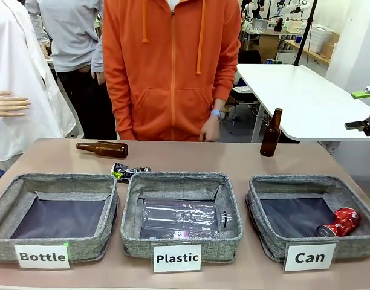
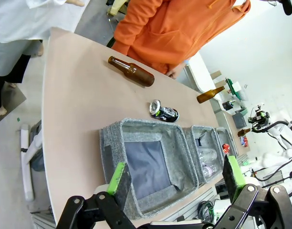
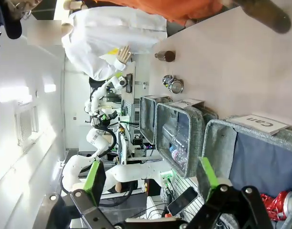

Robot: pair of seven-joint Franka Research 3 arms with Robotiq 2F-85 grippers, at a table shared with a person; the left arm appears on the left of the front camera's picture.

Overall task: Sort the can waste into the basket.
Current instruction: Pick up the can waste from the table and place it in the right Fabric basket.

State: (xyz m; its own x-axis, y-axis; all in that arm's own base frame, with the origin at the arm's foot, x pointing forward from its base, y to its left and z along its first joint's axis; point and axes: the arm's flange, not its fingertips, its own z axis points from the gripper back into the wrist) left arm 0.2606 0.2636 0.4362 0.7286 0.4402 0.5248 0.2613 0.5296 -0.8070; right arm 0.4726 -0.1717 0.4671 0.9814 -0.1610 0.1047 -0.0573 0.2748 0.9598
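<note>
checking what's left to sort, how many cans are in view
2. The red can lies in the Can basket; the black can lies on the table behind the Plastic basket. None seems hidden.

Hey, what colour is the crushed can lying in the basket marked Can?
Red. The can shows best in the front view.

You see the Can basket (image 1: 266,244) in coarse grey woven cloth with a smoother dark lining; its card (image 1: 309,257) is matt white paper; the red can (image 1: 339,222) is crumpled, shiny metal; the black can (image 1: 128,172) gleams too; the lying bottle (image 1: 103,148) and standing bottle (image 1: 271,133) are glossy brown glass; the desk (image 1: 197,158) is smooth, matt.
</note>
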